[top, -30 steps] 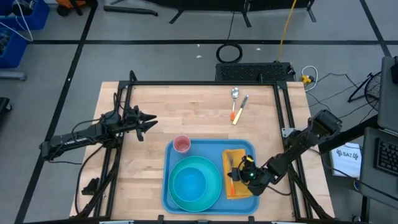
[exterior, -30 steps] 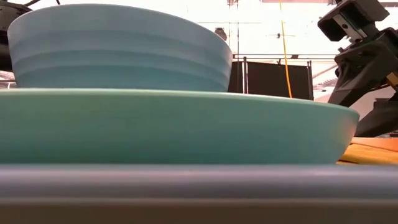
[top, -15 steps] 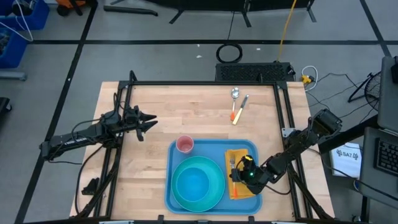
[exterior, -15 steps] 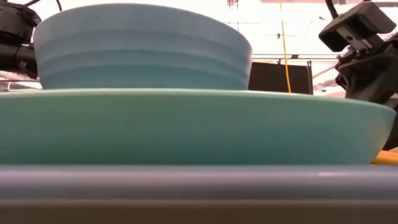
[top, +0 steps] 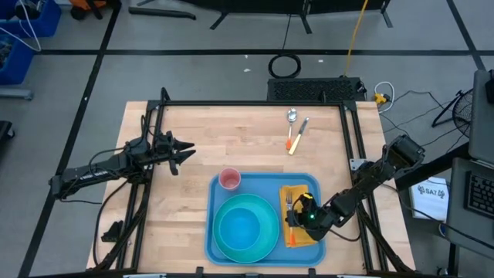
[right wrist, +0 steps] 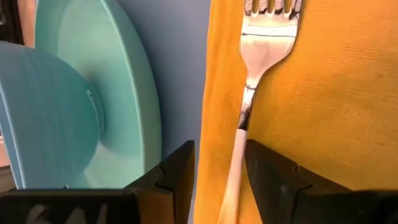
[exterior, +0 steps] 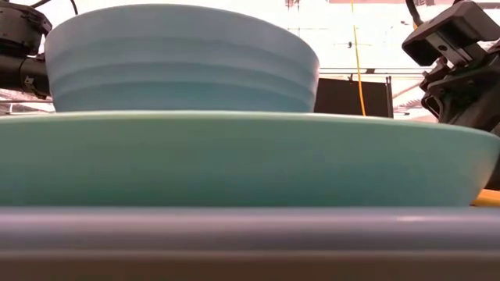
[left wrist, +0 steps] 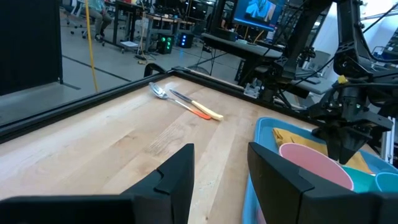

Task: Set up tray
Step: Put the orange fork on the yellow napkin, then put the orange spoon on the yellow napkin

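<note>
The light-blue tray (top: 258, 185) lies at the table's near edge. On it stand a teal plate (top: 264, 207) holding a paler bowl (top: 235, 229), and a pink cup (top: 229, 179) at its far left corner. A yellow napkin (top: 295, 193) covers its right part, with a fork (right wrist: 264, 43) lying on it. My right gripper (top: 299, 212) is low over the napkin and open, its fingers on either side of the fork's handle (right wrist: 233, 180). My left gripper (top: 189, 151) hangs open over bare table, left of the tray. My right gripper comes from above with one finger (right wrist: 180, 168) beside the fork's handle on each side. The fingertips show in the wrist picture, but I cannot tell whether they touch the handle or the napkin.
A spoon (top: 292, 116) and a knife with orange and yellow handles (top: 296, 139) lie near the table's far right corner. Bare wood spreads between them, my left gripper and the tray. The low view is filled by the tray's rim (exterior: 234, 234), the plate (exterior: 234, 160) and the bowl (exterior: 180, 58).
The tray, with plate, bowl, cup, napkin and fork on it, has slid a little toward the table's right edge. My right gripper has stayed low over the napkin throughout.
</note>
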